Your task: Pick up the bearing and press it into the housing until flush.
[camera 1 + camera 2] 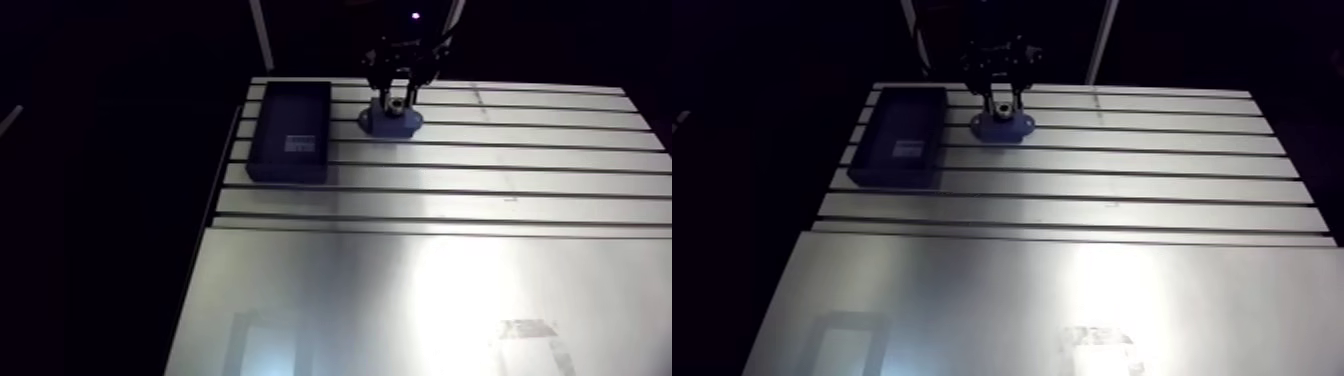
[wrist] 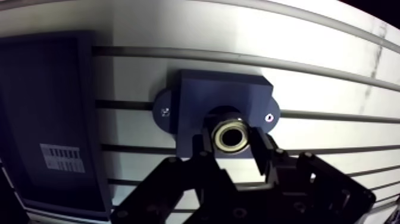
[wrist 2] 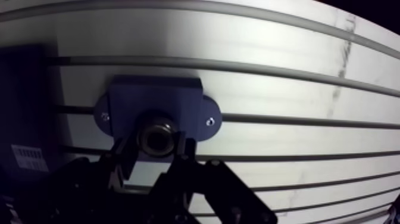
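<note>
Clamping the bearing (image 2: 232, 136) between its two fingers (image 2: 262, 156), the pincer (image 2: 233, 145) holds it at the bore mouth of the blue housing (image 2: 221, 90), which sits on the slotted table (image 2: 333, 74).

The gripper (image 2: 232, 139) is matte black throughout. Its two blocky fingers (image 2: 262, 156) have greyer inner faces and sit on angular hinged link bars (image 2: 178, 186) dotted with small round pivot screws (image 2: 171, 160).
</note>
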You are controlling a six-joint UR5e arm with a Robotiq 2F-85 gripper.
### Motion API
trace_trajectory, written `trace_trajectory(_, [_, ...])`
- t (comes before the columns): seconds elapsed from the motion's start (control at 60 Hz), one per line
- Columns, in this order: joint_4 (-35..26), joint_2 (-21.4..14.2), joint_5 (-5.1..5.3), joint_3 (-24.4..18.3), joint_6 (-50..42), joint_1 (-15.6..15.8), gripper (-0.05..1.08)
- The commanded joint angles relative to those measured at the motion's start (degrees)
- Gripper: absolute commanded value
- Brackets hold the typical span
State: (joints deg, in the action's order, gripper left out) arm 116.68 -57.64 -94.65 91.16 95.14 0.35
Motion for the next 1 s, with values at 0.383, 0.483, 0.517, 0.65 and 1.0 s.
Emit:
trace_trajectory(0.383, [0.0, 0.57, 0.03, -0.06, 0.0, 0.0, 0.74])
trace_trajectory(0.483, [0.0, 0.48, 0.03, -0.15, 0.08, 0.0, 0.74])
trace_trajectory(0.517, [0.0, 0.49, 0.12, -0.15, 0.01, 0.0, 0.74])
trace_trajectory(0.65, [0.08, 0.64, 0.12, -0.15, 0.08, 0.09, 0.74])
trace_trajectory(1.0, [0.09, 0.74, 0.12, -0.5, 0.09, 0.09, 0.74])
